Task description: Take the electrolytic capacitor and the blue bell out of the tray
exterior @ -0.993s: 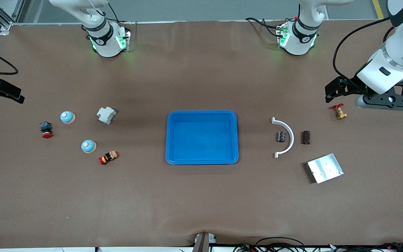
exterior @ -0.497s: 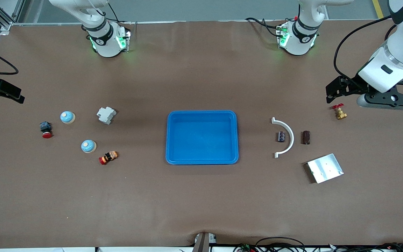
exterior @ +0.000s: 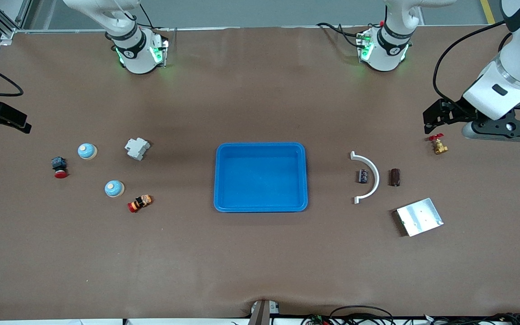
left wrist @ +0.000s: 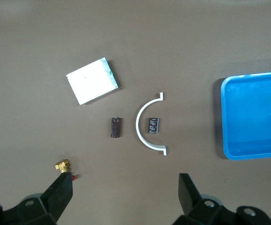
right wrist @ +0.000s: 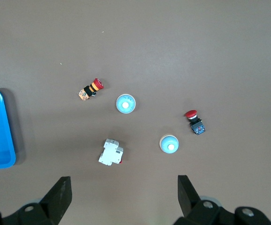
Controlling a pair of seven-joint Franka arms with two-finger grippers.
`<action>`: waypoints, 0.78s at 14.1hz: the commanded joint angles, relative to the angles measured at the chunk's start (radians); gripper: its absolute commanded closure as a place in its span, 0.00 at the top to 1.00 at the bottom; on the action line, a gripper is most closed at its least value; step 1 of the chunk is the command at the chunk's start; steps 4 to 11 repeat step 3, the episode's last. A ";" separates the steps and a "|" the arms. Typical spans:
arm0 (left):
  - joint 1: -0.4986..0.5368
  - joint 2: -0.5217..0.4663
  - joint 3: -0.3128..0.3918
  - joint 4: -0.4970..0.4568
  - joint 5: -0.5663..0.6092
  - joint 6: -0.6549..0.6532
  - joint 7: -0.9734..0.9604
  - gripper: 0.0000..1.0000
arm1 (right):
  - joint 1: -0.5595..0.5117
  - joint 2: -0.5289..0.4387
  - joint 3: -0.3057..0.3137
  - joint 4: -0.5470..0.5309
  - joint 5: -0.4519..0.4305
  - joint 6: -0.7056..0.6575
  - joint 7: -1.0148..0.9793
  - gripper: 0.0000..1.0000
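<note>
Two light-blue bells [exterior: 87, 150] [exterior: 114, 188] sit toward the right arm's end of the table; both show in the right wrist view [right wrist: 169, 144] [right wrist: 126, 103]. A black capacitor [exterior: 362, 176] lies inside a white arc [exterior: 374, 177], with a brown capacitor [exterior: 394, 177] beside it; both show in the left wrist view [left wrist: 153, 125] [left wrist: 116, 127]. My left gripper [left wrist: 125, 177] is open and empty, high over the table by a brass valve [exterior: 437, 144]. My right gripper [right wrist: 123, 180] is open and empty, high over the table beside the bells. A blue tray [exterior: 218, 177] sits in the middle.
A white circuit breaker [exterior: 137, 148] and two red push buttons [exterior: 59, 167] [exterior: 139, 203] lie around the bells. A metal plate [exterior: 419, 216] lies nearer the front camera than the capacitors.
My left gripper has drifted slightly toward the left arm's end of the table. Nothing on the table has moved.
</note>
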State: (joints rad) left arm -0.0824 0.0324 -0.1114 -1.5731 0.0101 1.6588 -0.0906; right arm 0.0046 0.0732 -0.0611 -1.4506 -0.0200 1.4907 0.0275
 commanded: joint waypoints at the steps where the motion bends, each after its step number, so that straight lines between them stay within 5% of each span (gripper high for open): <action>1: 0.003 0.008 -0.002 0.015 0.019 -0.004 0.023 1.00 | 0.001 0.002 0.000 0.009 -0.003 -0.007 0.000 1.00; 11: 0.003 0.009 -0.001 0.015 0.019 -0.004 0.023 1.00 | 0.003 0.002 0.000 0.009 -0.003 -0.009 0.000 1.00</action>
